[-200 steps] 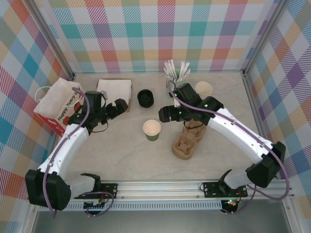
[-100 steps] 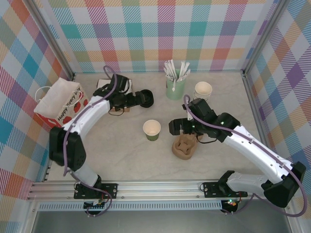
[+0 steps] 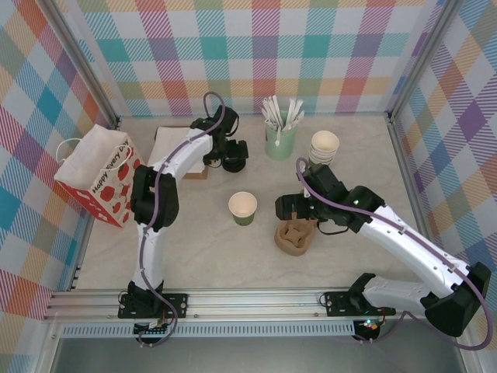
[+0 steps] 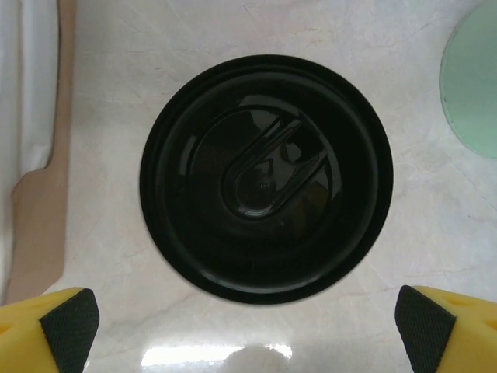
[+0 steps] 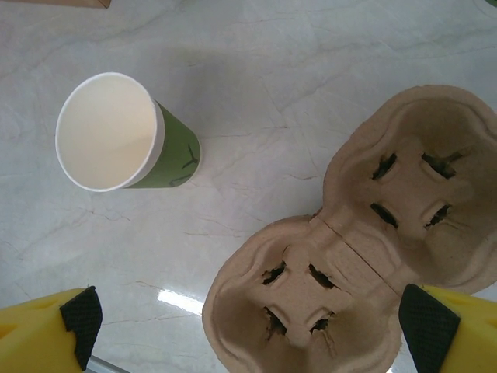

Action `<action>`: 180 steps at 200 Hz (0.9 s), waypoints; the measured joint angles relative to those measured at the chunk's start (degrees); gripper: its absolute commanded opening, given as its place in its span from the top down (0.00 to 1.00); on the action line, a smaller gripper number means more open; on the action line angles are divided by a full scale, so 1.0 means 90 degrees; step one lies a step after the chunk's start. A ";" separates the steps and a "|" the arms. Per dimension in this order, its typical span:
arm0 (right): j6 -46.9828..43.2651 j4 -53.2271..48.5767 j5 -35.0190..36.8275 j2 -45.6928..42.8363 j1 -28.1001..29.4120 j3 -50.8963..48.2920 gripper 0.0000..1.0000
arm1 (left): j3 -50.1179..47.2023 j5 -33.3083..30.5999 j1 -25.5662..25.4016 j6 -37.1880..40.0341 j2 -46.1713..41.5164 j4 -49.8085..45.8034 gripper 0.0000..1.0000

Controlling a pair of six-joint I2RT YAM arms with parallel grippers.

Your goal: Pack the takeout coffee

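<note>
Where the arms reach: left to the back of the counter (image 3: 194, 249), right to its middle.
Bag (image 3: 97, 175): far left, by the wall.
Left jaws: wide apart, over the black lid (image 4: 264, 179).
Cup (image 3: 243, 208): green, lidless, upright mid-counter, well apart from the lid.
Right jaws: wide apart, above cup and carrier.
Carrier (image 5: 349, 256): brown pulp, near right of the cup.

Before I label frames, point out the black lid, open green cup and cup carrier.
black lid (image 4: 265, 177), left wrist view, centre
open green cup (image 5: 109, 130), right wrist view, cream inside
cup carrier (image 5: 353, 256), right wrist view, middle ridge
</note>
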 measured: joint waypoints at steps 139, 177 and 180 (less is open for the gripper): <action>0.0102 0.0000 0.0041 0.0061 0.0000 -0.0131 0.00 | 0.1593 -0.0112 0.0000 0.0027 0.1185 -0.0503 0.00; 0.0117 0.0002 0.0039 0.0104 0.0000 -0.0134 0.00 | 0.1613 -0.0112 0.0000 0.0049 0.1207 -0.0505 0.00; 0.0117 0.0002 0.0039 0.0107 0.0000 -0.0134 0.00 | 0.1613 -0.0112 0.0000 0.0049 0.1207 -0.0505 0.00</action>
